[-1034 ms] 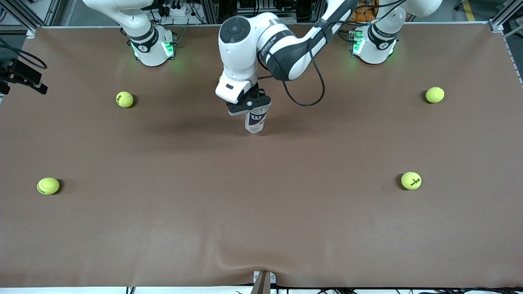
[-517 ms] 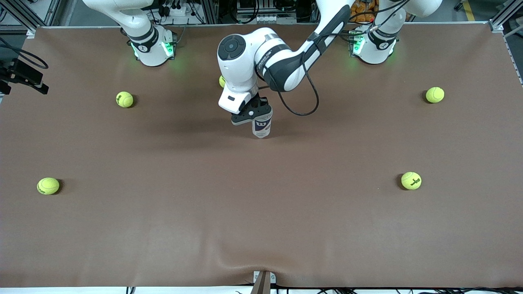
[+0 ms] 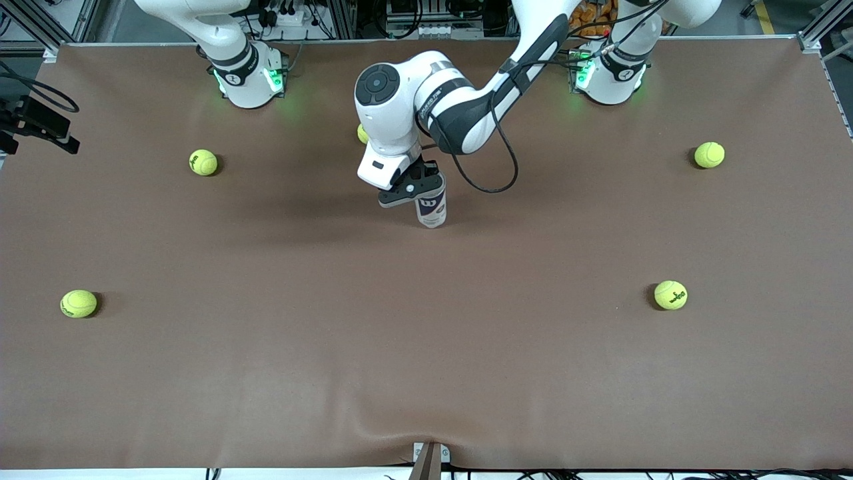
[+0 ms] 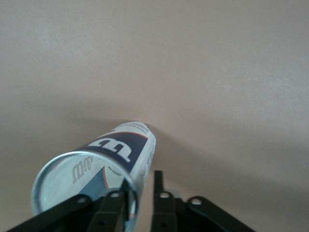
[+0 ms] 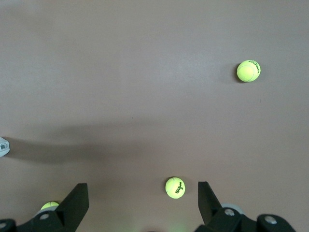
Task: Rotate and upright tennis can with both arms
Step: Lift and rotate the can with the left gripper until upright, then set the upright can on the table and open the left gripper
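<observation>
a brown surface [image 3: 426, 347] carries a tennis can [image 3: 431, 208] standing nearly upright near the middle of its width, closer to the robot bases than to the front camera. the can has a white and dark-blue label with a large white "w" logo, and its base meets the surface. the left gripper [image 3: 412, 189] has its fingers at the can's top rim, the left arm [image 3: 466, 107] reaching in from its green-lit base. in the left wrist view the tennis can [image 4: 94, 176] shows its silvery rim close to the camera, with one finger [image 4: 114, 212] pressed against the rim and the label running down to the surface [image 4: 217, 72]. the right arm waits near its own base; the right gripper [image 5: 140, 205] hangs with its jaws spread wide and nothing between them, over a tennis ball [image 5: 175, 187] on the surface. four more tennis balls lie around the can: one [image 3: 203, 162] nearer the front camera at the right arm's end, one [image 3: 709, 155] and one [image 3: 670, 295] toward the left arm's end, and one [image 3: 362, 133] partly hidden by the left arm.
</observation>
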Controlling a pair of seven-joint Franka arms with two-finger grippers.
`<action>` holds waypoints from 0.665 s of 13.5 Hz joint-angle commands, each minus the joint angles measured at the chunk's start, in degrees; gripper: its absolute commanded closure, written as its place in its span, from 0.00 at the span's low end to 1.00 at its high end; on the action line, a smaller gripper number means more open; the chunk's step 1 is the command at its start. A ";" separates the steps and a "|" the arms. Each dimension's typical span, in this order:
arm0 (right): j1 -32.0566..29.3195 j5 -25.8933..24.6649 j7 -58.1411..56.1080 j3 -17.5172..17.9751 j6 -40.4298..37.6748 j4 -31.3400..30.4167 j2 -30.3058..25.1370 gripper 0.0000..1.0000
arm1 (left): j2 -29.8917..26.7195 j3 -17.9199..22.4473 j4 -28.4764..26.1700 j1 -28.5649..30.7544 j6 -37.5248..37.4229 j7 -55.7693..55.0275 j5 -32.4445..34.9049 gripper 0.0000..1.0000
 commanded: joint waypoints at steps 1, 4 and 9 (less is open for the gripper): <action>0.42 -0.67 1.20 -0.14 -0.42 0.71 0.16 0.00 | 0.89 0.34 1.82 -0.58 -1.40 -1.48 1.51 0.65; 0.51 -0.67 1.20 -0.14 -0.33 0.63 0.25 0.00 | 0.54 0.34 1.91 -0.58 -1.40 -1.57 1.42 0.60; 0.51 -0.67 1.11 -0.14 -0.15 0.71 0.25 0.00 | -1.65 0.25 1.91 -0.32 -2.54 -1.57 0.98 0.19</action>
